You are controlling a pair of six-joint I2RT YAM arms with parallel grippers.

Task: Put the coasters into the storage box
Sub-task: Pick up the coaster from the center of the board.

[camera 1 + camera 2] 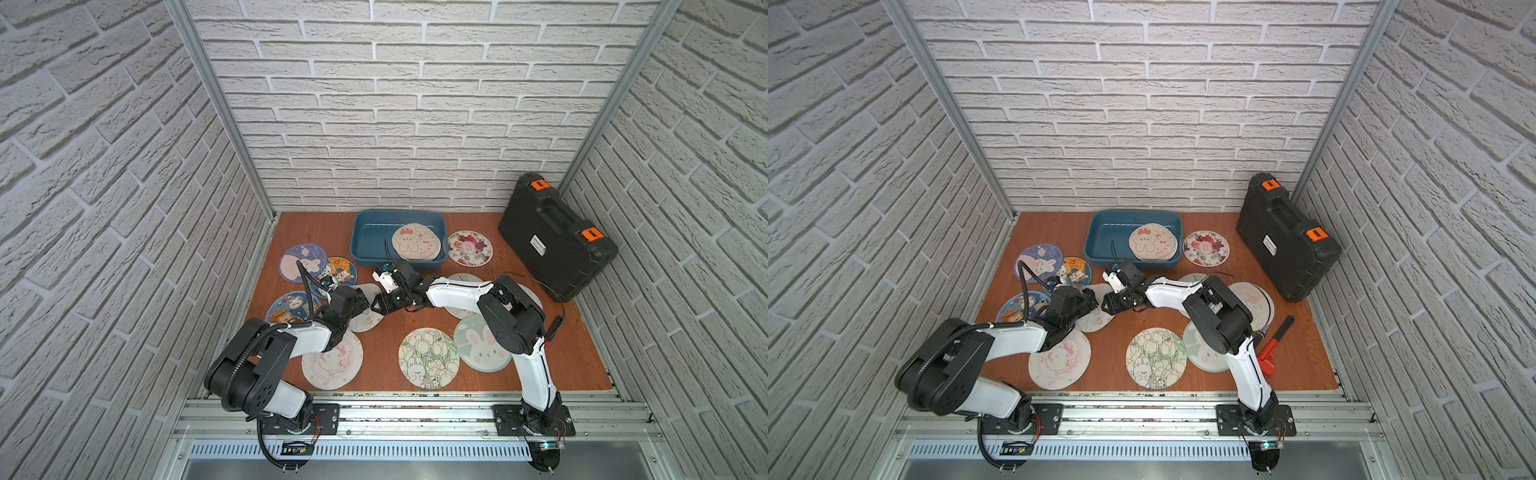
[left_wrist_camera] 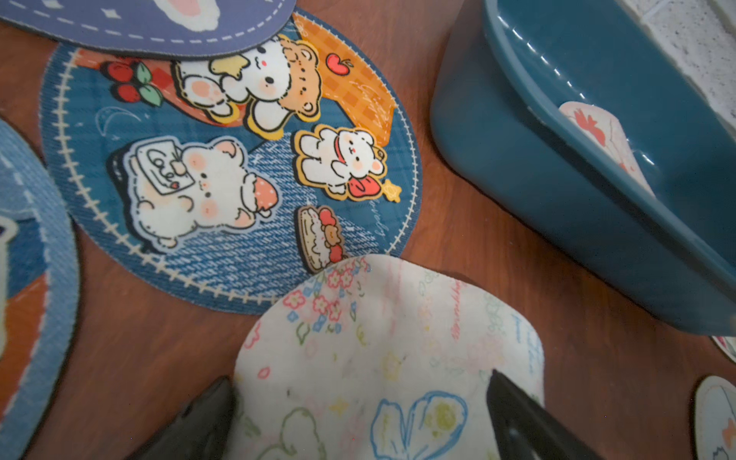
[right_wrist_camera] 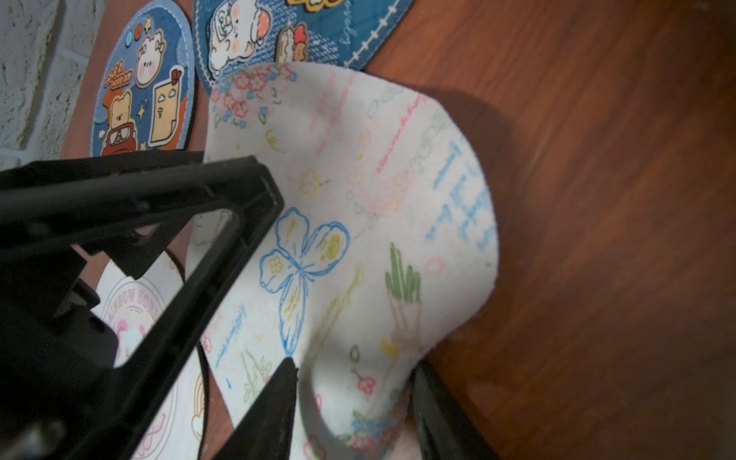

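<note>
Butterfly coaster (image 3: 358, 199): bent up off the surface (image 1: 573, 340), at 7 o'clock from the storage box (image 1: 359, 249).
Left claw (image 2: 356, 388): released, fingers spread, coaster between them.
Right claw (image 3: 354, 364): coaster's edge between its fingers; cannot tell if it grips.

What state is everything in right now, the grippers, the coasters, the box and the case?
Left gripper: open, straddling the butterfly coaster.
Right gripper: closing on that coaster's edge.
Butterfly coaster: bent, partly lifted off the table.
Blue box: holds a small stack of coasters, bunny on top.
Rose coaster: flat on the table beside the box.
Black case: closed.
</note>
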